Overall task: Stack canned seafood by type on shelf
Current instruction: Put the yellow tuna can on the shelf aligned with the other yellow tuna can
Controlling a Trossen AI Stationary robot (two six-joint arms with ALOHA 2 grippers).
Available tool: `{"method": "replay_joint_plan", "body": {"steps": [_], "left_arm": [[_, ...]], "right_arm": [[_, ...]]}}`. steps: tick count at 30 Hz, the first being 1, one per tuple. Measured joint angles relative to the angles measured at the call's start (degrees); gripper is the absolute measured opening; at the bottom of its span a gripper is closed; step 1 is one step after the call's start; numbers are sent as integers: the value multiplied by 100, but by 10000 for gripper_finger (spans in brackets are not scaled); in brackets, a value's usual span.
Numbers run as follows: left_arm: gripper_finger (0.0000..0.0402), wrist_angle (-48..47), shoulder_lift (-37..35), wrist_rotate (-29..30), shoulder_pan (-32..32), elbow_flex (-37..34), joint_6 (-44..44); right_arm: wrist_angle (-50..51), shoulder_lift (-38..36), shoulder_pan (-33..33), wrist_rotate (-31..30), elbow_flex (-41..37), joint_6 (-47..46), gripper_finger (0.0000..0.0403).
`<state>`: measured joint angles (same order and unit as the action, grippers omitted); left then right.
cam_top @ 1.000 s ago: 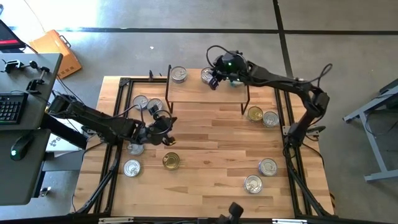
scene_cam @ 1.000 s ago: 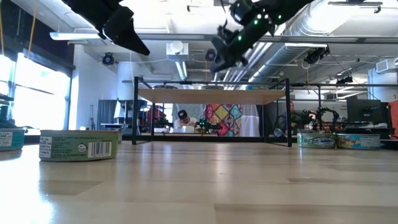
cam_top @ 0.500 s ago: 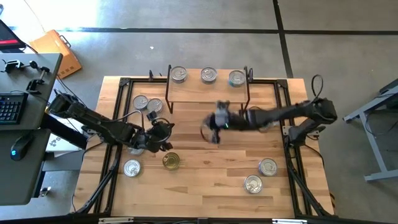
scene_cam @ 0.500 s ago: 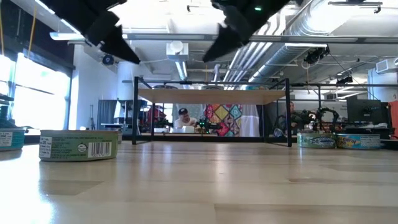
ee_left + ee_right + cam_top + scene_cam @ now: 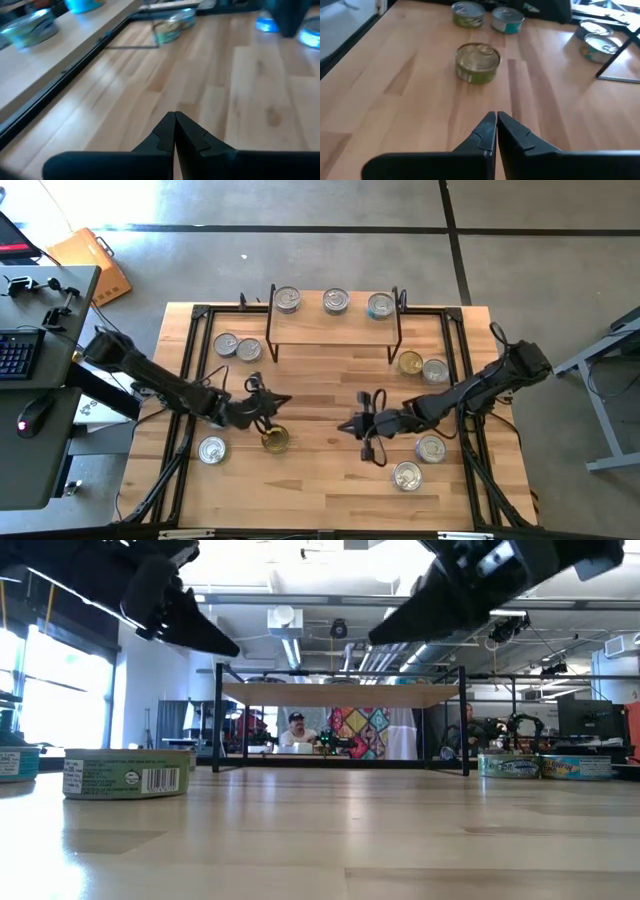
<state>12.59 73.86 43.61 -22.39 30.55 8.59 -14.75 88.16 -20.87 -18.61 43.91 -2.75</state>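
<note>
The shelf [image 5: 335,330] stands at the table's far middle, with three silver-lidded tins along its far edge [image 5: 287,300], [image 5: 336,301], [image 5: 380,305]. More tins lie flat on the table: a gold-lidded tin [image 5: 275,439] [image 5: 478,61], a silver tin [image 5: 211,449], a pair left of the shelf [image 5: 237,347], a gold and silver pair right of it [image 5: 422,366], and two near the right edge [image 5: 430,448], [image 5: 406,476]. My left gripper [image 5: 281,401] [image 5: 175,118] is shut, hovering just beyond the gold tin. My right gripper [image 5: 345,425] [image 5: 496,118] is shut, right of that tin, pointing at it.
A black metal frame [image 5: 190,370] runs along the table's sides. Bare wood lies between the two grippers and under the shelf. The low view shows a green-labelled tin [image 5: 127,772] near the camera on the left and both arms raised above the tabletop.
My right gripper has swung away from the middle of the shelf's far edge, where a tin now stands uncovered. It has travelled toward the near edge and come down to the table's middle, pointing left. My left gripper has shifted slightly toward the near edge, closer to the gold tin.
</note>
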Motion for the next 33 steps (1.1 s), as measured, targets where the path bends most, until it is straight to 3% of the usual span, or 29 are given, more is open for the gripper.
{"method": "replay_joint_plan", "body": {"steps": [11, 19, 24, 28, 33], "left_arm": [[0, 1976, 1016, -1110, 348, 4, -1112], [0, 3073, 1797, -1713, 527, 38, -1552], [0, 3060, 1953, -1882, 567, 300, -2238], [0, 3051, 1891, -2361, 477, 378, -2514], [0, 2886, 1715, -2111, 330, 377, -2677]], "right_arm": [[14, 2, -19, 265, -98, -973, 5], [79, 2, -4, 258, -98, -731, 5], [62, 2, 36, 184, -97, -787, 5], [25, 4, 36, -138, -95, -902, 5], [19, 4, 36, -500, -95, -879, 5]]}}
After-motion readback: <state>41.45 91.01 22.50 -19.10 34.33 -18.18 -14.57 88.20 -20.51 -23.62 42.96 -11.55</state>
